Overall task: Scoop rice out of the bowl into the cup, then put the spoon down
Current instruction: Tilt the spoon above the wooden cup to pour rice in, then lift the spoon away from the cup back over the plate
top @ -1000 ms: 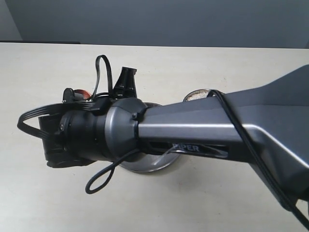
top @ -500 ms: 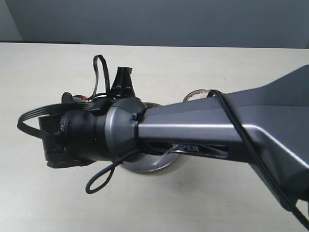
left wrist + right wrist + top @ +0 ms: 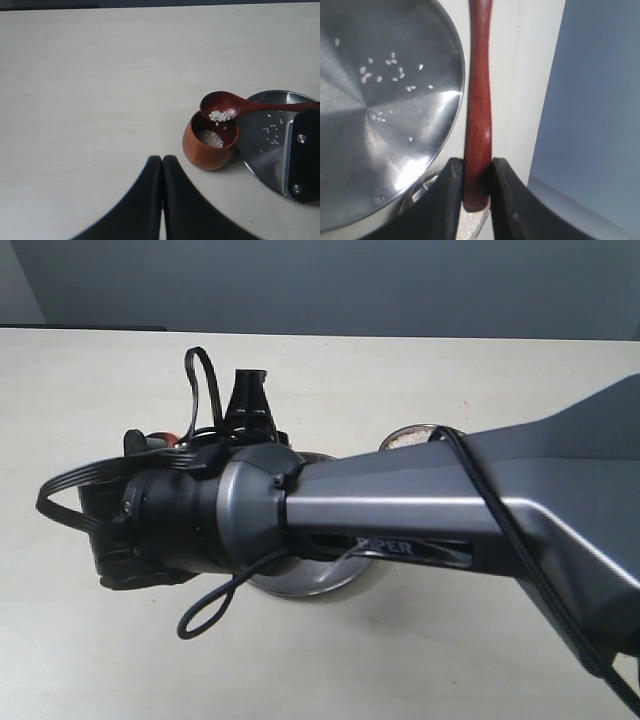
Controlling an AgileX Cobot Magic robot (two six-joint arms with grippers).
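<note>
My right gripper (image 3: 477, 170) is shut on the end of the dark red wooden spoon (image 3: 478, 90). In the left wrist view the spoon's round bowl (image 3: 220, 105) hangs tilted over the brown wooden cup (image 3: 207, 150) and holds a little rice (image 3: 218, 116). More rice (image 3: 209, 138) lies inside the cup. The steel bowl (image 3: 410, 434) with rice peeks out behind the right arm (image 3: 400, 510), mostly hidden. My left gripper (image 3: 162, 161) is shut on nothing, a short way from the cup over bare table.
A flat steel plate (image 3: 265, 150) with several loose grains lies beside the cup, and the spoon handle crosses its edge. The right arm hides most of the plate (image 3: 300, 585) in the exterior view. Pale table surface extends all around.
The right wrist has rolled a little, its upper finger swinging left and more upright. The red spoon tip beside it shows less than before.
</note>
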